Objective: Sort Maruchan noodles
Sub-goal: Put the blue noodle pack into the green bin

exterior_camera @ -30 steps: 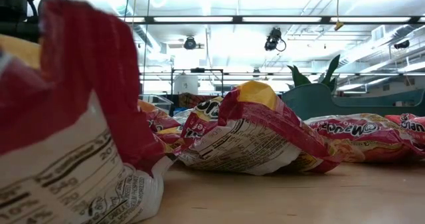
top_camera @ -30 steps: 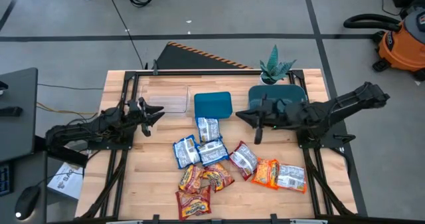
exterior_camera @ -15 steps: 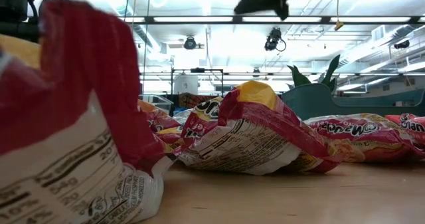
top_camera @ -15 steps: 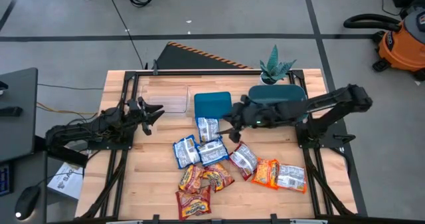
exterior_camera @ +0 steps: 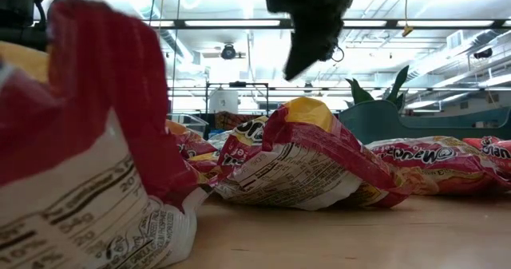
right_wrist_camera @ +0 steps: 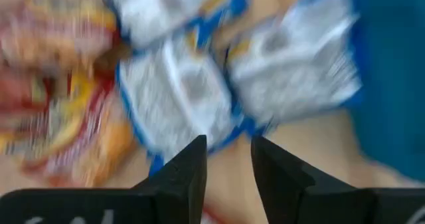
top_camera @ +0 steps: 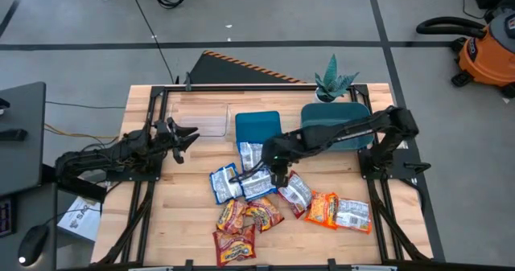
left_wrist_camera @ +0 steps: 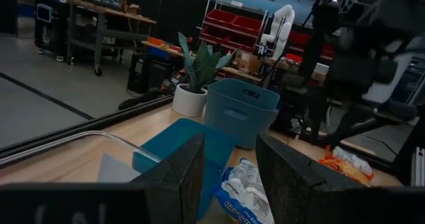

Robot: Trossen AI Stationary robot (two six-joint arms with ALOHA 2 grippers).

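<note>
The Maruchan noodles lie in a loose pile at the table's middle and near side. Blue-and-white packets (top_camera: 252, 154) (top_camera: 257, 182) (top_camera: 225, 182) are farthest back, orange ones (top_camera: 322, 209) lie to the right, and red-and-yellow ones (top_camera: 233, 216) (exterior_camera: 303, 165) are nearest the front edge. My right gripper (top_camera: 275, 173) (right_wrist_camera: 229, 144) hangs open over the blue-and-white packets (right_wrist_camera: 179, 91), its fingers pointing down, with nothing between them. My left gripper (top_camera: 191, 134) (left_wrist_camera: 229, 151) waits open at the table's left, clear of everything.
A flat teal bin (top_camera: 257, 128) and a deeper teal bin (top_camera: 334, 120) stand behind the pile. A clear tray (top_camera: 197, 117) is at the back left and a potted plant (top_camera: 334, 82) at the back right. Bare wood shows at the left and right of the pile.
My right gripper has swung from in front of the deeper teal bin toward the table's left and near edge, and has come down. It now hangs over the blue-and-white packets, its fingers tipped downward. No packet has moved.
</note>
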